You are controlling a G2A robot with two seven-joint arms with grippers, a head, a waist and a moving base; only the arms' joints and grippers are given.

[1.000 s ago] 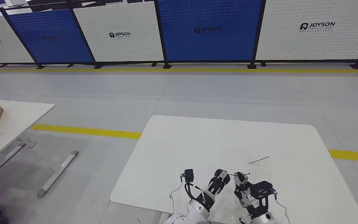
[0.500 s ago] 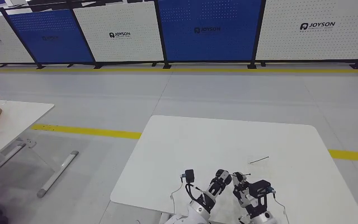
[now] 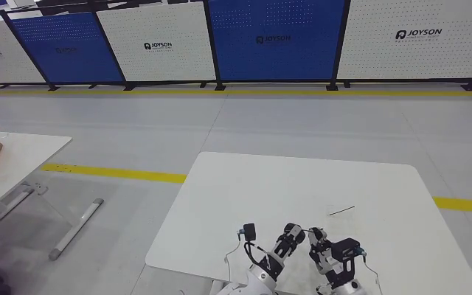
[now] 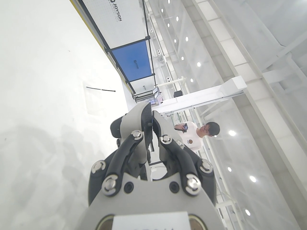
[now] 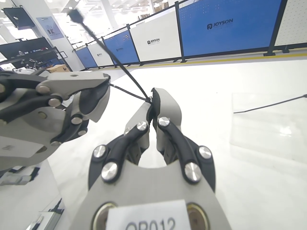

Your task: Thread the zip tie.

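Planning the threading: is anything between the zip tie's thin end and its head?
Nothing visible. The zip tie has its head free in the air; the left gripper pinches the thin end, the right gripper the bend.

Looks thin, smooth, matt black plastic along the zip tie [image 5: 120, 66]. Shows satin grey metal on the finger shells of the right gripper [image 5: 151, 96] and the left gripper [image 4: 151, 111], with bright polished rivets, matt black links and dull, ribbed rubbery pads [image 5: 156, 102]. Reads smooth, faintly glossy white across the table [image 3: 295, 184]. Gleams clear and shiny over the plastic sheet [image 5: 259, 130]. Same matt black plastic for the second tie [image 5: 271, 105].
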